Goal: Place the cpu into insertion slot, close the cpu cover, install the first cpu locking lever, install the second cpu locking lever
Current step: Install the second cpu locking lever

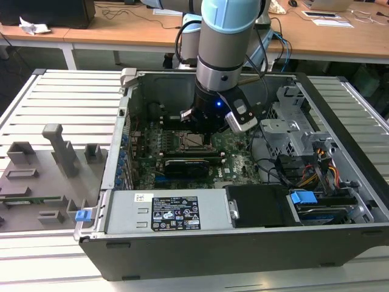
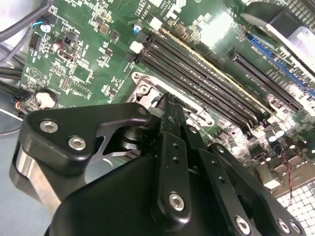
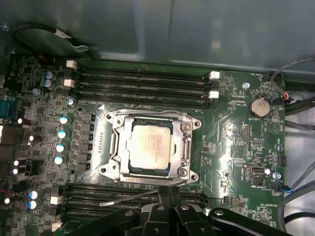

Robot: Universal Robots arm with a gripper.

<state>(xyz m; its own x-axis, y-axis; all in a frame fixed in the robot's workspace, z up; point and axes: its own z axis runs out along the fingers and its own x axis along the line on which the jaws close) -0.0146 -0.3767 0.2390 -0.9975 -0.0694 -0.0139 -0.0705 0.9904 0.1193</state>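
CPU point(image 3: 150, 147) sits in the insertion slot point(image 3: 116, 169) with the cpu cover point(image 3: 186, 147) down around it — just ahead of the gripper point(image 3: 165, 194), whose fingers are pressed together, empty.

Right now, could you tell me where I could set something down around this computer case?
Free: the slatted table behind the grey fixtures, left of the computer case, plus the strip along the exterior view's right. Crowded: inside the case, where the arm hangs over the cpu, beside tangled cables.
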